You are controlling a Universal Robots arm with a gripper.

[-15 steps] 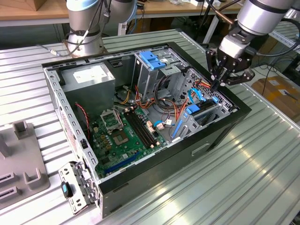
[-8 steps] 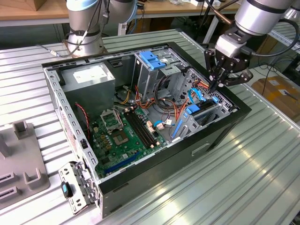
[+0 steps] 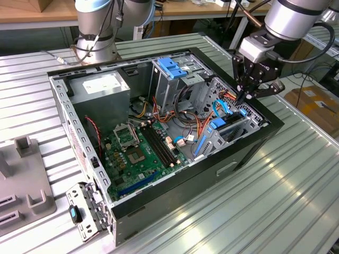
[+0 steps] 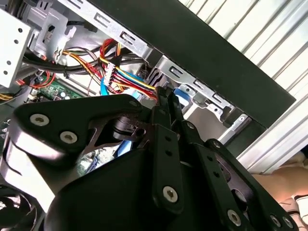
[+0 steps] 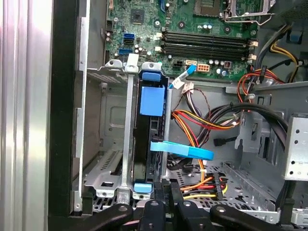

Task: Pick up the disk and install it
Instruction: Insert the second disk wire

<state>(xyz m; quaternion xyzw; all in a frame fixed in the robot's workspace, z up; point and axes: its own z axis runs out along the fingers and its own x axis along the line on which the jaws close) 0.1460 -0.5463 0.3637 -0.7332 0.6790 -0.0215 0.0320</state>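
- Gripper [image 3: 248,98] of the single arm hangs over the drive bay [image 3: 241,124] at the front corner of an open computer case [image 3: 175,198], on the exterior view's right.
- The jaws are nearly closed; whether they are grasping something cannot be told from any view.
- What appears to be the disk [image 5: 146,137] stands on edge as a dark slab inside the drive bay [image 5: 108,144]. It sits between metal rails, with blue plastic tabs at its ends, directly in front of the gripper [image 5: 168,195].
- A bundle of red, orange and yellow power wires [image 5: 199,122] and a flat blue data cable [image 5: 185,150] run just beside the disk.
- Risk, as a judgement: the wires lie close enough to snag on the gripper or get trapped against the bay wall.
- Risk: if the disk is tilted in its rails, pushing could jam it or bend the thin metal.
- Risk: a sideways slip could strike the motherboard [image 5: 192,33], which lies near the bay.
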